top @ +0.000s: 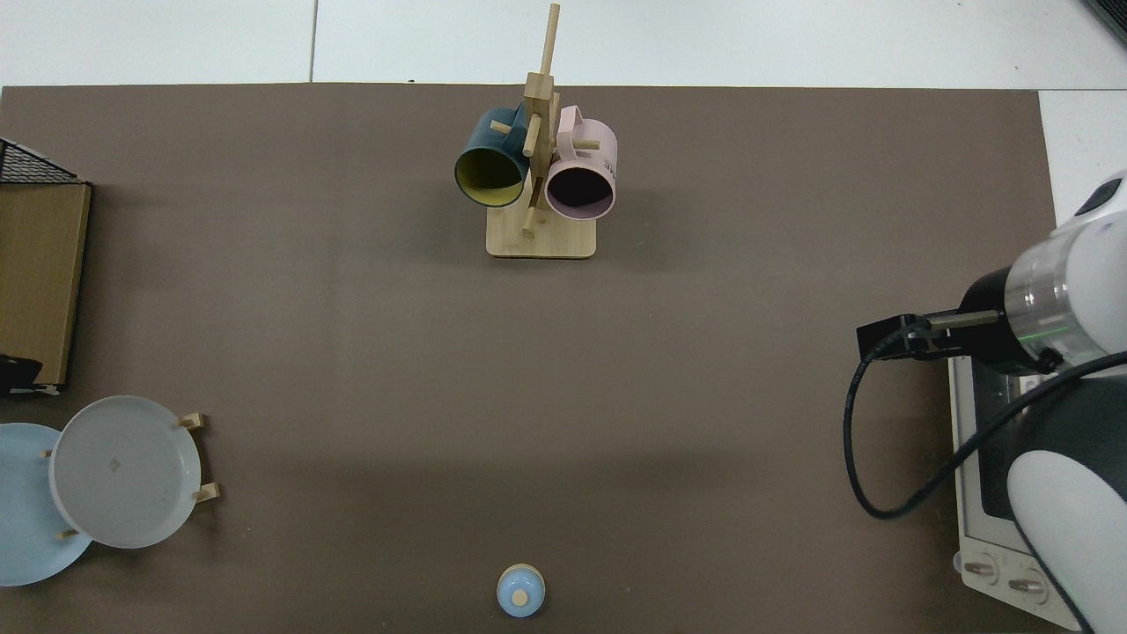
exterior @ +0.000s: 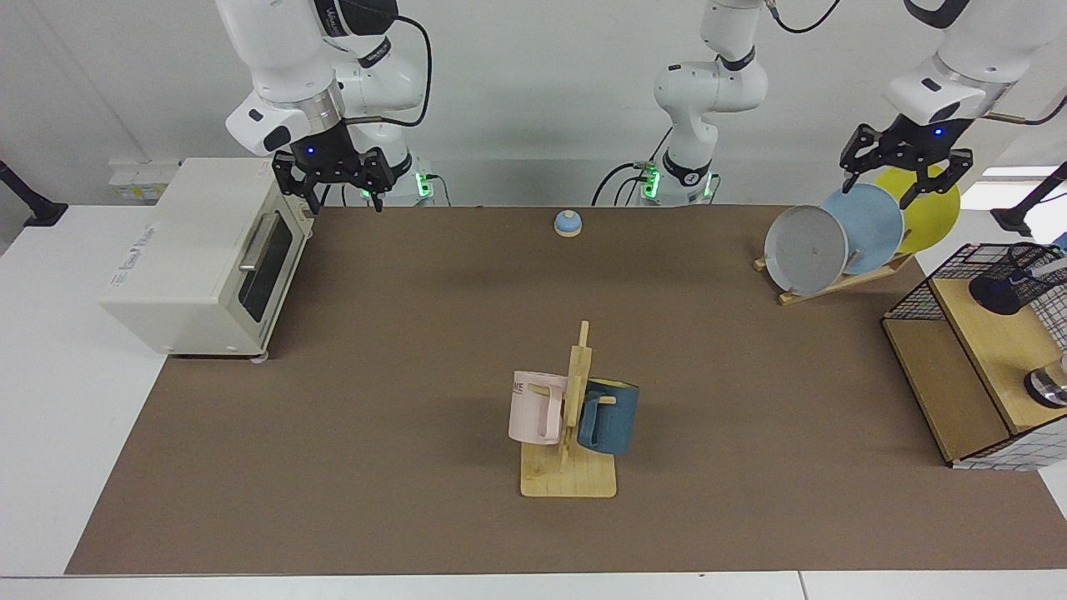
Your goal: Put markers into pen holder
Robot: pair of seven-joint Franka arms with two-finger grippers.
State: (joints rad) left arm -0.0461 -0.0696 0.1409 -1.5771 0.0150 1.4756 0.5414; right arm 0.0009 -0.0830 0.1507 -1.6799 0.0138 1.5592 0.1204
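While the black mesh holder [exterior: 1014, 277] sits on the wooden shelf [exterior: 984, 350], the left end effector [exterior: 905, 173] hangs open over plates [exterior: 867, 227]; the right end effector [exterior: 333, 185] waits open by the oven [exterior: 200, 250].

You see a matt brown mat [exterior: 400, 350] on the table. The mug stand [exterior: 570, 467] is pale smooth wood. The pen holder [exterior: 1010, 282] is black wire mesh. The toaster oven [exterior: 192, 250] looks like cream painted metal. The plates [exterior: 867, 227] look smooth and matt.
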